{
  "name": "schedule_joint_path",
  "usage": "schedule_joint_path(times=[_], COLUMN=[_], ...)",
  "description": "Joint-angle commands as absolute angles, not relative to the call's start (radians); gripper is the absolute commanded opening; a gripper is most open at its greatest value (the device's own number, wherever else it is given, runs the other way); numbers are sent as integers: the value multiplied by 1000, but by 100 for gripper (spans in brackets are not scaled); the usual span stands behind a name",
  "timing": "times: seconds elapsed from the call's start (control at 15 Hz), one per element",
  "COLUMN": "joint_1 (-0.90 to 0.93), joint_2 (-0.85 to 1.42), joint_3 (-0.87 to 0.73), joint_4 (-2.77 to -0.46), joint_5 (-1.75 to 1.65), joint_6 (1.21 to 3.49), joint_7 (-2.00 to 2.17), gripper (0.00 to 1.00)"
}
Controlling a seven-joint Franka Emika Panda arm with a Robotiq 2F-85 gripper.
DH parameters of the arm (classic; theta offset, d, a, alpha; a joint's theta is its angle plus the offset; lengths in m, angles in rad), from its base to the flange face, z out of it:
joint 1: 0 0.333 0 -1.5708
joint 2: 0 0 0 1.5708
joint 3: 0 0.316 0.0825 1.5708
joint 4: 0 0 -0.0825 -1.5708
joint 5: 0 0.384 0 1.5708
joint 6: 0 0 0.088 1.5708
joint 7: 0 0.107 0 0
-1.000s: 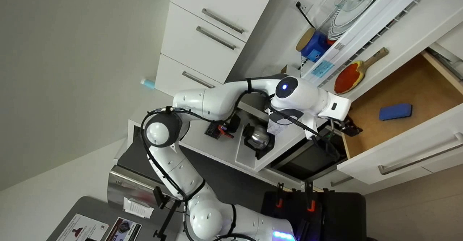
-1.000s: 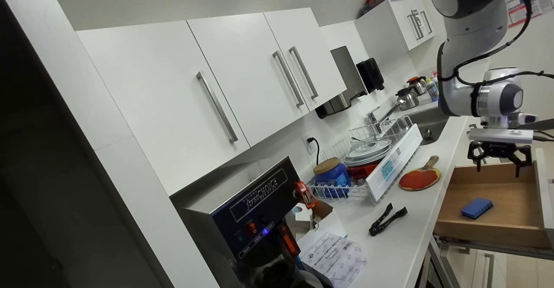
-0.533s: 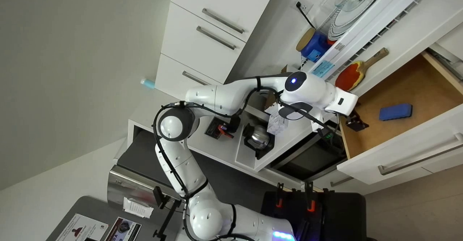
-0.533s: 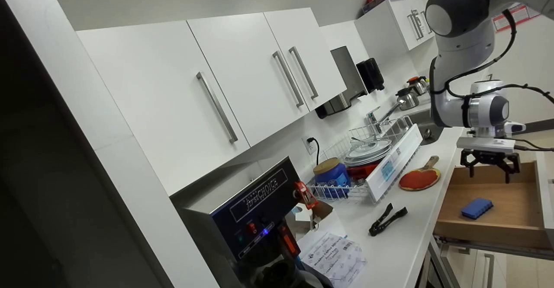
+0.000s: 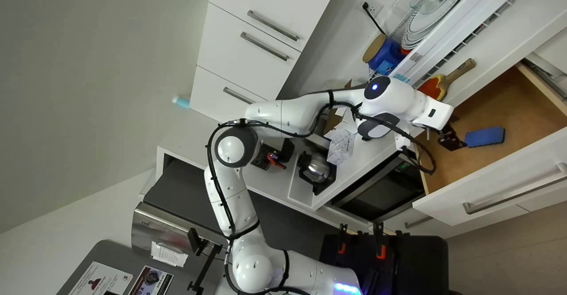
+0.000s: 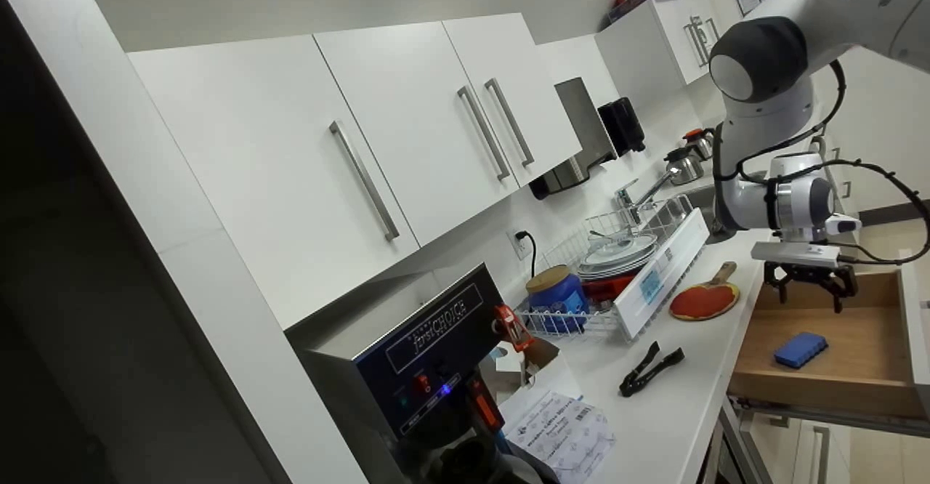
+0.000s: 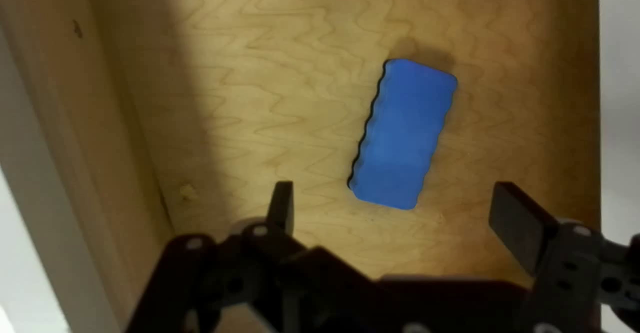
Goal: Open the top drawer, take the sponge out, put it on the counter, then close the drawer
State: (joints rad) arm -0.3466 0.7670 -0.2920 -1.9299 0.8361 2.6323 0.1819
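Wrist view: the gripper is flanked by a wooden wall of the top drawer and a white edge; its fingers are widely parted, the sponge untouched below them.

In an exterior view, a dark machine front reads "firstCHOICE" inside a thin frame; the smaller line just above the name cannot be made out. Print on the white paper beside it is illegible, as is that on two posters in an exterior view.
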Motion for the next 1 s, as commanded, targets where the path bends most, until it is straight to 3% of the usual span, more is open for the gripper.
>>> schedule_joint_path(times=[0.0, 0.93], joint_1=[-373, -454], joint_2=[837, 1031], joint_3=[-251, -173], joint_4=[-1838, -1643], joint_5=[831, 882], joint_6=[2659, 2671], joint_7=[234, 229], gripper=[100, 100])
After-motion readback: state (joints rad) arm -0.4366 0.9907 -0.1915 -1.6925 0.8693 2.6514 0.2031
